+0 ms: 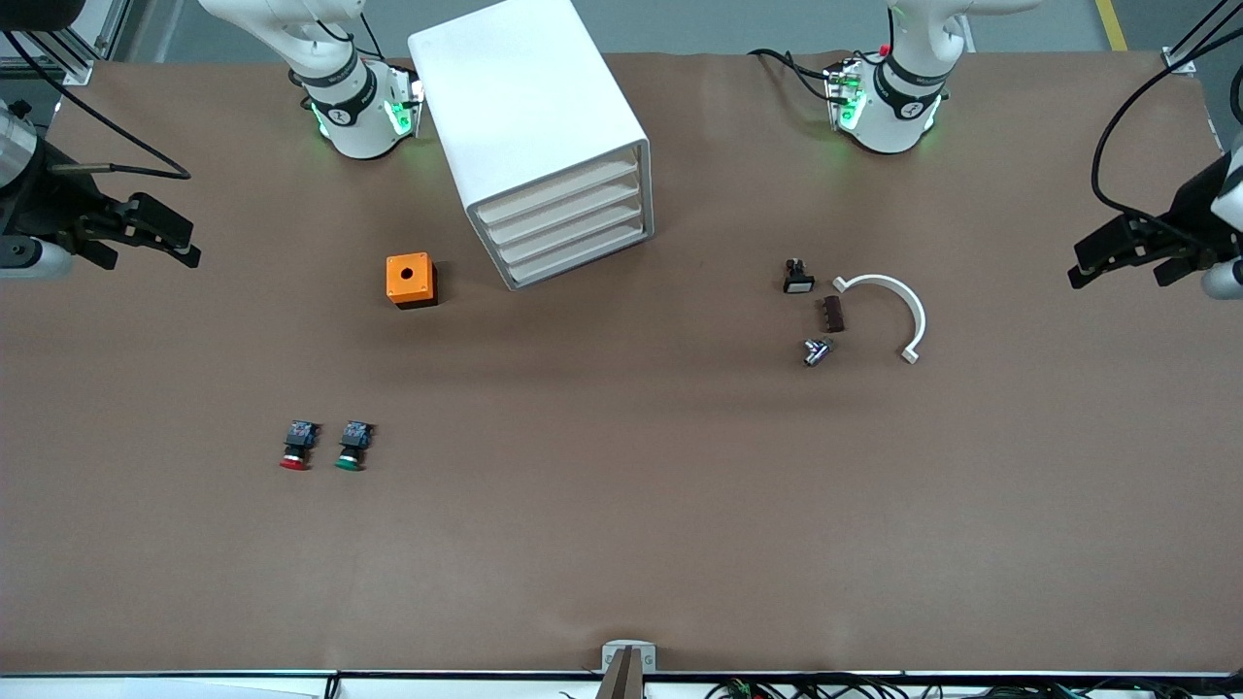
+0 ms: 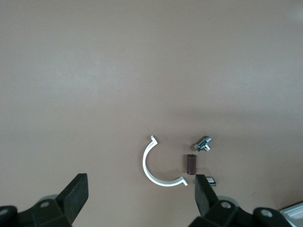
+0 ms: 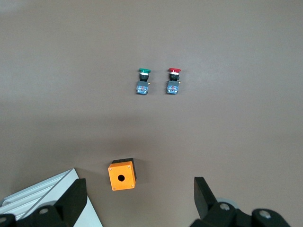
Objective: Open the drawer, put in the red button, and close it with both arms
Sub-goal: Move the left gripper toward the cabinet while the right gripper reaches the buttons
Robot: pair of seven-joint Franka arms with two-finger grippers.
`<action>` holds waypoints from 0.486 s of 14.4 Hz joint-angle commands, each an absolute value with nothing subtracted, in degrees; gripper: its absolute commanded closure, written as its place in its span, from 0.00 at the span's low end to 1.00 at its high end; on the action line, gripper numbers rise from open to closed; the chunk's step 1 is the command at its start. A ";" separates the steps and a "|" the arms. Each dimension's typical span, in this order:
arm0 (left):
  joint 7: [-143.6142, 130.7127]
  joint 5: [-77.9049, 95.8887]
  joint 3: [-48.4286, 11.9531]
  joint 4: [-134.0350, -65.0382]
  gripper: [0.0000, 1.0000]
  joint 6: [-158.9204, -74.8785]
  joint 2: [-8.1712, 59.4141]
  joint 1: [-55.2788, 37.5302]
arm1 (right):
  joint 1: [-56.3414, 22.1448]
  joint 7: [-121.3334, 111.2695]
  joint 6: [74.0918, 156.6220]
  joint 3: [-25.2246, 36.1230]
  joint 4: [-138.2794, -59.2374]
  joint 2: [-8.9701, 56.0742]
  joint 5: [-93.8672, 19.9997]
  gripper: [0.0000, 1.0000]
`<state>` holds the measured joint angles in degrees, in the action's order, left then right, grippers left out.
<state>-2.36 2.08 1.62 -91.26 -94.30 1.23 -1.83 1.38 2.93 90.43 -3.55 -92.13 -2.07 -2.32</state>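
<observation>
The white cabinet stands between the two arm bases. All of its stacked drawers are closed, and the drawer is the topmost one. The red button lies on the table toward the right arm's end, much nearer the front camera than the cabinet. A green-capped twin lies beside it. My right gripper hangs open and empty over the right arm's end of the table. My left gripper hangs open and empty over the left arm's end.
An orange box with a round hole sits beside the cabinet's drawer fronts. Toward the left arm's end lie a white half-ring, a brown cylinder, a metal fitting and a small black part.
</observation>
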 commanded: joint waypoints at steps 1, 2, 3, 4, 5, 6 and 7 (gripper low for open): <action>-2.46 0.97 1.41 -90.00 0.01 -94.30 4.73 -0.97 | 1.76 3.52 90.26 -3.60 -93.34 -3.43 -2.81 0.00; -2.46 0.97 1.41 -90.00 0.01 -95.00 6.57 -1.05 | 1.76 3.52 90.26 -3.60 -93.34 -3.43 -2.81 0.00; -2.63 0.97 1.41 -90.00 0.01 -95.36 8.07 -1.40 | 1.76 3.52 90.26 -3.60 -93.25 -3.43 -2.81 0.00; -2.64 0.88 1.41 -90.09 0.01 -95.36 9.91 -1.84 | 1.84 3.43 90.35 -3.60 -93.08 -3.43 -2.81 0.00; -2.72 0.88 1.15 -90.17 0.01 -95.36 11.58 -2.19 | 1.85 2.64 90.18 -3.52 -92.55 -3.25 -2.64 0.00; -3.42 0.88 0.79 -90.18 0.01 -95.27 12.91 -2.55 | 1.93 2.64 90.09 -3.52 -92.55 -3.16 -2.64 0.00; -5.08 0.97 0.44 -90.18 0.01 -95.27 14.22 -3.85 | 1.85 2.72 90.09 -3.52 -91.77 -3.08 -2.29 0.00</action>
<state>-2.74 2.08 1.08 -91.38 -95.32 11.58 -2.13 1.38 2.91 90.44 -3.37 -92.09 -2.08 -2.29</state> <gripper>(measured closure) 0.004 0.000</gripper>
